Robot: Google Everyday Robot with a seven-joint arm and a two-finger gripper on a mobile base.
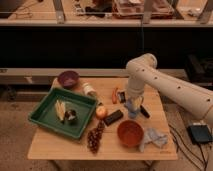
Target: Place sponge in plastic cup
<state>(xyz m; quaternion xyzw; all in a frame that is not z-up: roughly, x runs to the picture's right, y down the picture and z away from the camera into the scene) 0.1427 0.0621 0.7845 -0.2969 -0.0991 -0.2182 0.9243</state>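
Observation:
My gripper (132,101) hangs at the middle right of the wooden table (60,147), on the white arm that reaches in from the right. It is shut on the sponge (130,104), a small blue pad at the fingertips. The plastic cup (133,113), small and light blue, stands directly under it. Sponge and cup blend in colour, so I cannot tell whether they touch.
An orange bowl (130,133) and a pale cloth (154,138) lie in front of the cup. A black bar (113,117), a round fruit (101,111) and grapes (95,138) sit to its left. Further left are a green tray (44,121), a purple bowl (68,78) and a white can (89,90).

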